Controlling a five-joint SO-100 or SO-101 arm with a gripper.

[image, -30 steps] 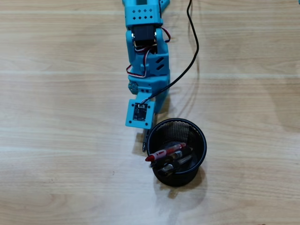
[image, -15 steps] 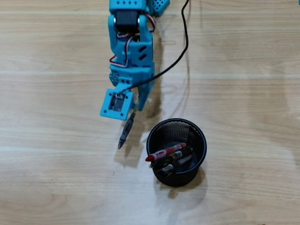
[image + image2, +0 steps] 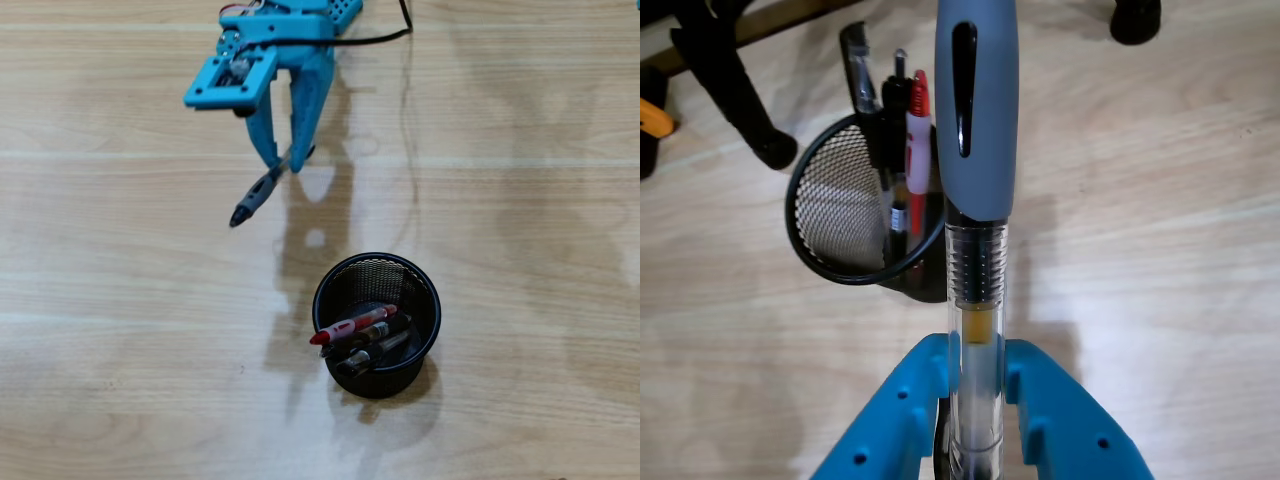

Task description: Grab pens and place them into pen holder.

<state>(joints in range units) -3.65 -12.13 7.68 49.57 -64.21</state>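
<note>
1. Gripper [image 3: 287,160], blue plastic, two fingers nearly closed, clamped on a pen [image 3: 257,193]. In the wrist view the gripper [image 3: 975,365] pinches the pen's [image 3: 977,200] clear barrel from both sides, no gap visible.
2. The pen has a grey grip section with a black slot and a clear ribbed barrel. In the wrist view it sticks straight out ahead of the gripper. In the overhead view it slants down-left from the fingertips, dark tip furthest out. Whether the tip touches the counter [image 3: 120,300], cannot tell.
3. Counter is light wood-grain, glossy, with the arm's shadow right below the gripper in the overhead view.
4. Pen holder [image 3: 330,283], a black mesh cup, stands upright on the counter beyond the pen tip, apart from the gripper. In the overhead view it sits below and to the right of the gripper. In the wrist view the pen holder [image 3: 830,205] is ahead and to the left of the held pen.
5. Inside the holder: a red pen [image 3: 350,326] leaning across it, plus darker pens beside it. In the wrist view the red pen [image 3: 917,150] leans against the holder's right-hand rim next to black ones.
6. Farthest: a black cable [image 3: 385,37] trailing from the arm at the top of the overhead view.
</note>
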